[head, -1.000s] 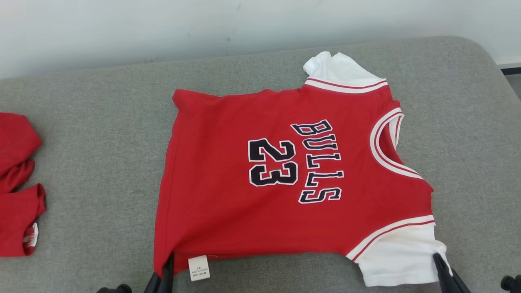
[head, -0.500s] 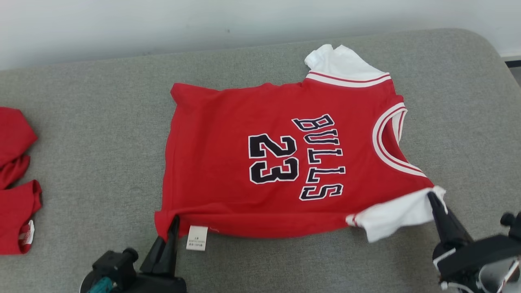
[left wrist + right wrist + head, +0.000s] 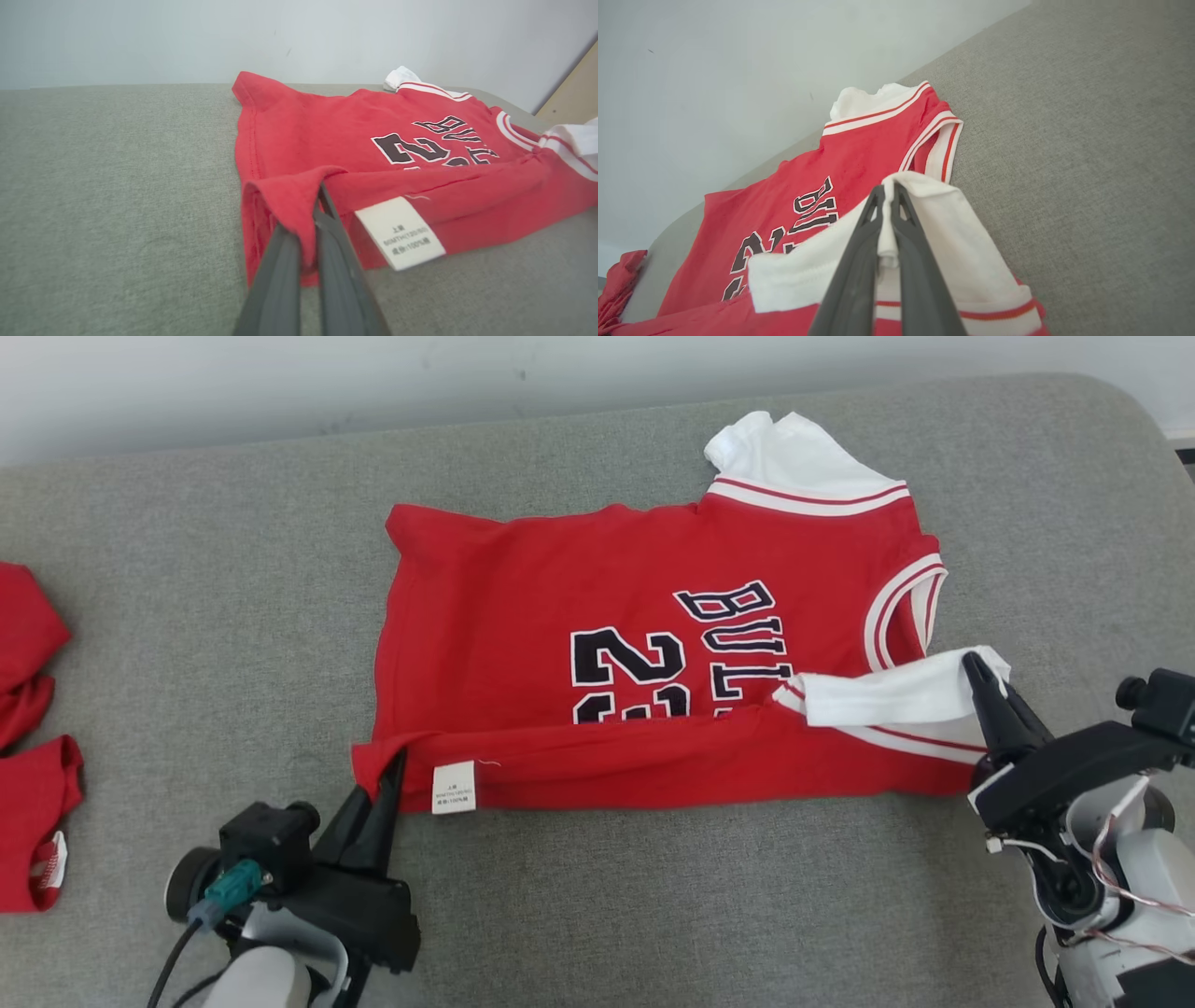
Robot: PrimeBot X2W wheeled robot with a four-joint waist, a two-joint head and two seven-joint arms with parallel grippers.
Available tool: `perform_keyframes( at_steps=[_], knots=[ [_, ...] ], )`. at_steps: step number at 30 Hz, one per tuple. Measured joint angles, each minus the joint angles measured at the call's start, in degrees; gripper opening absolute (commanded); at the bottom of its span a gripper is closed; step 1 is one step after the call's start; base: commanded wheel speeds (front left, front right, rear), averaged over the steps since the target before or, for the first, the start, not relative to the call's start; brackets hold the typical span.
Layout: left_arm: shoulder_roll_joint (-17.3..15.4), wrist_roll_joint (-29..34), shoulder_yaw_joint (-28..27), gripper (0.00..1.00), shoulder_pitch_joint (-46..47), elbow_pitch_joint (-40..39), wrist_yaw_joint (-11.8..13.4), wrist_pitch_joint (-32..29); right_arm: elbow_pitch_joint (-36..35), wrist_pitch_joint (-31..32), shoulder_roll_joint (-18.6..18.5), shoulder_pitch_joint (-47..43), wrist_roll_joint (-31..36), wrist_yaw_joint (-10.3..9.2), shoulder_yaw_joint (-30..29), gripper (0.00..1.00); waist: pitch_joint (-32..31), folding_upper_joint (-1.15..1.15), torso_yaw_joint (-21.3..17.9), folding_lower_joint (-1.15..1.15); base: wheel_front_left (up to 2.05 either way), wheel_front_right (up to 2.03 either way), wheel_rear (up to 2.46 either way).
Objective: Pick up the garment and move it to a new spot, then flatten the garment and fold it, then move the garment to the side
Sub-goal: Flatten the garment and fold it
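grey padded table (image 3: 607, 915), pale wall (image 3: 280, 383)

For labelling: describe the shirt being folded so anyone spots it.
On the grey cushion, look at the middle: a red shirt, near edge folded over. Unlike the red clothes at the left, it has white sleeves and dark lettering.

The garment (image 3: 579, 579) is a small red jersey with white sleeves, striped trim and dark, white-edged "BULLS" and "23" print. It lies spread on the grey worktop (image 3: 187, 569), neck toward the right – its near edge is raised and folded over the chest, hiding the print's lower half; a white care label (image 3: 454, 788) hangs near the left corner
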State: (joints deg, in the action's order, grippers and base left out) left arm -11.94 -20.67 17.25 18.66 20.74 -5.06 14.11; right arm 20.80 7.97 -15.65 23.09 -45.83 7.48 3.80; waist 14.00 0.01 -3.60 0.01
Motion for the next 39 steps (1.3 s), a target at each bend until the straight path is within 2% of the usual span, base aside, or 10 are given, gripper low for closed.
perform_keyframes(
  at_steps=[1, 2, 3, 11, 19, 26, 37, 38, 39],
  knots=[
    [-0.2, 0.0, 0.1, 0.0, 0.8, 1.0, 0.0, 0.0, 1.1, -0.7, -0.1, 0.8, 0.1, 0.0, 0.4, 0.85, 0.0, 0.0, 0.0, 0.0, 0.0, 0.0, 0.0],
    [-0.3, 0.5, 0.2, 0.58, 1.4, 1.7, 0.0, 0.0, 1.9, -1.6, -0.2, 1.5, 0.3, 0.0, 1.0, 1.0, 0.0, 0.0, 0.0, 0.0, 0.0, 0.0, 0.0],
    [-0.3, 0.7, 0.3, 1.0, 1.9, 2.2, 0.0, 0.1, 2.8, -2.4, -0.4, 1.9, 0.6, 0.0, 1.6, 1.0, 0.0, 0.0, 0.0, 0.0, 0.0, 0.0, 0.0],
    [0.4, 1.1, -1.2, 1.0, 1.6, 3.8, 0.5, 0.8, 5.2, -11.1, -4.1, 0.5, 1.6, 0.0, 6.4, 1.0, -1.8, 0.0, -0.2, 0.0, 0.0, 0.0, 0.0],
    [1.1, 2.2, -3.9, 1.0, -6.1, 0.0, 1.5, 1.0, 7.2, -15.6, -8.1, -6.8, 2.7, 0.0, 9.7, 1.0, -3.4, 0.0, -0.5, -0.02, 0.0, 0.0, 0.0],
    [1.9, 3.0, -4.1, 1.0, -7.6, 1.2, 1.0, 1.0, 9.9, -16.4, -7.5, -7.1, 2.5, 0.0, 11.2, 1.0, -2.6, 0.0, -0.9, -0.01, 0.0, 0.0, 0.0],
    [2.7, 3.8, -4.1, 1.0, -1.9, 7.2, -0.5, 1.0, 18.1, -15.9, -5.4, -0.2, 0.9, 0.0, 14.3, 1.0, -0.1, 0.0, -1.0, -0.01, 0.0, 0.0, 0.0],
    [2.9, 3.7, -4.1, 0.87, -1.3, 8.1, -0.5, 1.0, 18.7, -16.1, -5.1, 0.4, 0.5, 0.0, 14.7, 1.0, 0.0, 0.0, -0.9, -0.01, 0.0, 0.0, 0.0],
    [3.2, 3.5, -4.1, 0.44, -0.9, 8.9, -0.6, 1.0, 19.2, -16.1, -4.9, 0.7, 0.2, 0.0, 15.1, 0.49, 0.2, 0.0, -0.9, -0.01, 0.0, 0.0, 0.0]
  ],
)
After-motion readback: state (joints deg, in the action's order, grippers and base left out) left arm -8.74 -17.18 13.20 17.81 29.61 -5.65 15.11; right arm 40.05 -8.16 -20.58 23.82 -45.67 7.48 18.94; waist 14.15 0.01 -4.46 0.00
